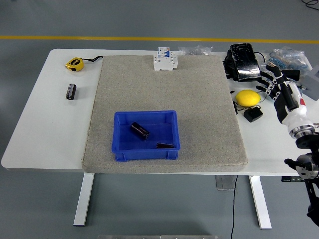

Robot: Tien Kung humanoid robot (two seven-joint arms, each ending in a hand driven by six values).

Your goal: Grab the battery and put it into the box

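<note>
Nearest, on the grey mat (164, 107) covering the middle of the white counter (50, 134): a blue box (145, 135), set toward the mat's front edge. Inside the box, two dark batteries: one (140, 131) lying at a slant near the centre, another (165, 146) flat against the front right wall.

To the right, off the mat: right hand (274, 82), grasping nothing, fingers spread and relaxed, raised over the counter's right end. Just beside the fingers, a yellow rounded thing (248, 97), and near that, a small black block (253, 114) with a cable.

Farther back on the left, on bare counter well apart from the box: a third battery (71, 91), lying on its side. Beyond it, a yellow tape measure (75, 63).

At the mat's far edge, a white breaker (165, 59) standing upright. Behind the hand, a black bag (242, 61) and clear packets (291, 57), contents too small to tell.
</note>
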